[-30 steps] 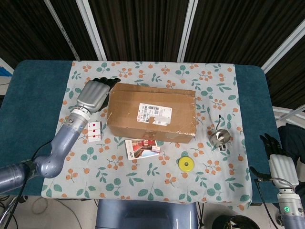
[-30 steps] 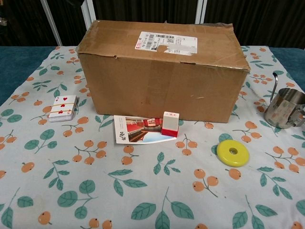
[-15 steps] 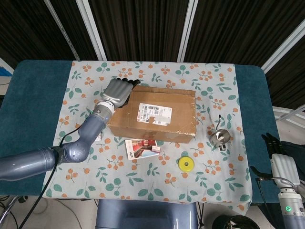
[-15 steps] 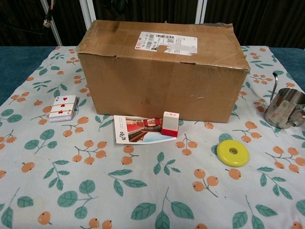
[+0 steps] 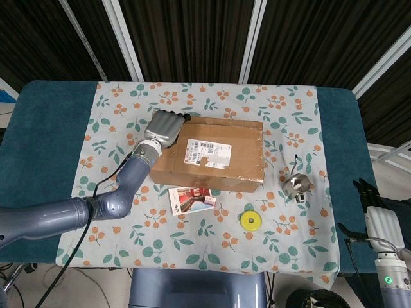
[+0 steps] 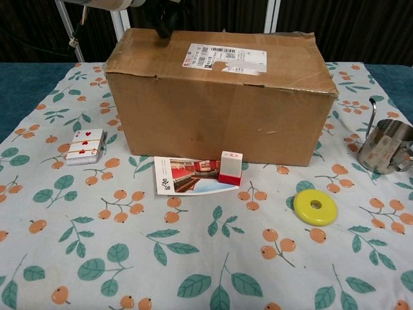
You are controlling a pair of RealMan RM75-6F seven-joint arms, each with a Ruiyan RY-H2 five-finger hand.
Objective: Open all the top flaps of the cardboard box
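Note:
The brown cardboard box [image 5: 212,154] [image 6: 219,103] stands mid-table with its top flaps lying flat and a white shipping label on the lid. My left hand [image 5: 163,128] hovers over the box's far left top corner. Its dark fingertips [image 6: 168,19] bend down and touch the lid near the back edge, holding nothing. My right hand [image 5: 379,218] hangs off the table's right edge, fingers straight and apart, empty and far from the box.
A deck of cards [image 6: 85,146] lies left of the box. A postcard [image 6: 190,175] with a small red-and-white block [image 6: 230,168], a yellow disc [image 5: 251,221] [image 6: 315,206] and a steel pitcher [image 5: 296,184] [image 6: 386,147] sit in front and to the right.
My left hand has swung right from beside the box's left end to above its far left top corner, and its fingertips now show in the chest view. The right hand barely moved.

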